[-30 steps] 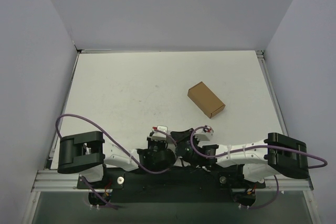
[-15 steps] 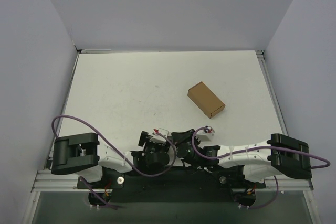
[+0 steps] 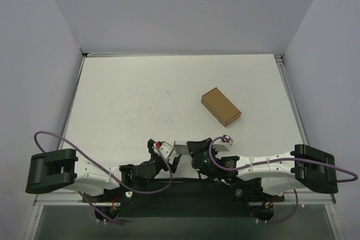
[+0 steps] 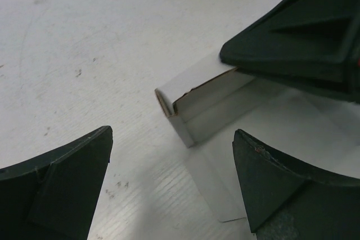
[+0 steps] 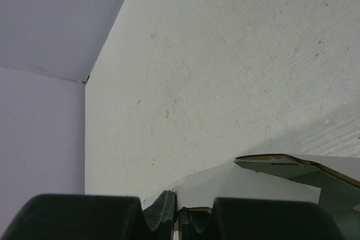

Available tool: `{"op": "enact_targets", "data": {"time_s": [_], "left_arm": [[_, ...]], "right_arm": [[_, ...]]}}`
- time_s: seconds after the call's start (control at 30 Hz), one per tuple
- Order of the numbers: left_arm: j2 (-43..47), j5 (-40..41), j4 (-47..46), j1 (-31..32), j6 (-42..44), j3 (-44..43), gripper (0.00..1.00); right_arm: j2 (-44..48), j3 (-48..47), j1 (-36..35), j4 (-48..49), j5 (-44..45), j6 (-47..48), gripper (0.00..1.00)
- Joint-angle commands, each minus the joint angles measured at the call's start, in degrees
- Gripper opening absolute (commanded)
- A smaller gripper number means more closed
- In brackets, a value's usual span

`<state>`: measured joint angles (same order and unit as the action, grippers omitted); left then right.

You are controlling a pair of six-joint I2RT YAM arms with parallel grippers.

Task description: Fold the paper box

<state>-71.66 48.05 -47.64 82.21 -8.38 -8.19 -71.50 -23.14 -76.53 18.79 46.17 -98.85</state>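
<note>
**Folding Partway Done, End Flaps Left to Close**

The paper box (image 3: 182,148) sat at the near edge of the tabletop (image 3: 129,94), between the two arms and well apart from the brown box (image 3: 220,106) farther out. In the left wrist view it was no flat sheet. Its panels stood up as a low, long, partly folded body, with a creased corner and one open end showing a brown inner edge. A flap (image 4: 225,192) lay flat on the tabletop beside it, and nothing was tucked in at the open end.

The right end effector (image 5: 178,206) had its fingers pressed together on a white card edge of the paper box, pinching it. From the left wrist camera, that dark end effector lay over the far part of the body. The left end effector (image 4: 171,132) hung just short of the open end with its fingers spread wide. It touched nothing and held nothing.

By these views, the body looked only partly folded, still open along its long side. The remaining work seemed to be raising the flat flap, folding in the tabs at the open end and closing it. The other end was hidden under the right end effector, so its state could not be told. The paper box looked light and springy, and the folds might sag open if the single pinch slipped.
</note>
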Motion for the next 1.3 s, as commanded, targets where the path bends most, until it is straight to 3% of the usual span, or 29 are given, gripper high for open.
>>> {"op": "enact_targets", "data": {"time_s": [0.0, 0.1, 0.2, 0.4, 0.8, 1.13, 1.27], "left_arm": [[12.05, -13.67, 7.31, -2.84, -3.90, -3.32, 0.97], [18.73, -18.69, 18.67, -8.20, -12.95, -7.10, 0.97], [23.83, -23.96, 22.23, -13.65, -18.50, -7.02, 0.97], [23.50, -32.66, 30.22, -23.14, -30.28, -8.77, 0.97], [15.85, -36.54, 23.91, -28.07, -33.72, -7.38, 0.96], [10.84, -38.12, 17.32, -30.01, -34.95, -6.41, 0.88], [8.65, -39.26, 15.21, -30.10, -35.56, -5.53, 0.79]], "right_arm": [[-0.30, 2.22, 0.24, -8.68, 2.08, 3.14, 0.00], [-0.48, 2.04, 0.16, -8.42, 1.99, 3.66, 0.00], [-0.74, 2.04, 0.16, -8.15, 1.82, 3.66, 0.00], [-1.00, 1.95, 0.16, -7.80, 1.46, 4.19, 0.00], [-1.88, 2.04, 0.16, -7.54, 0.67, 3.84, 0.00], [-2.50, 1.95, 0.16, -7.45, -0.12, 4.10, 0.00], [-2.67, 2.04, 0.16, -7.54, -0.29, 3.93, 0.00]]}}
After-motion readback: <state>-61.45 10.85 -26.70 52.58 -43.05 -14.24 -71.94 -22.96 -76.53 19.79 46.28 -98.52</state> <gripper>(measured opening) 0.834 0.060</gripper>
